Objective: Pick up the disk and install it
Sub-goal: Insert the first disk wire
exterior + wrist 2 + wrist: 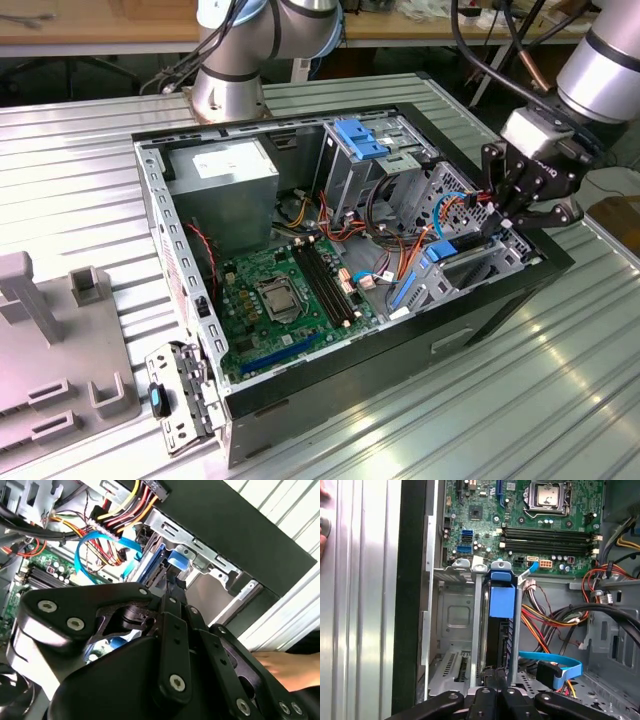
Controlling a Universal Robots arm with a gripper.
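Shiny ribbed silver metal table (420,420). Dull bare grey metal inside the black computer case (470,320), smooth black outside. Smooth bright blue plastic frame on the flat grey metal disk (501,602). Matt black metal gripper (176,587) with shiny little screws (176,682). Glossy green circuit board (280,300).

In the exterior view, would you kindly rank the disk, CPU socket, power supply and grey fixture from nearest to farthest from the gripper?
1. the disk, right by the gripper, in the drive cage.
2. the CPU socket, mid-way across the case.
3. the power supply, in its far corner.
4. the grey fixture, outside it, on the exterior view's left.
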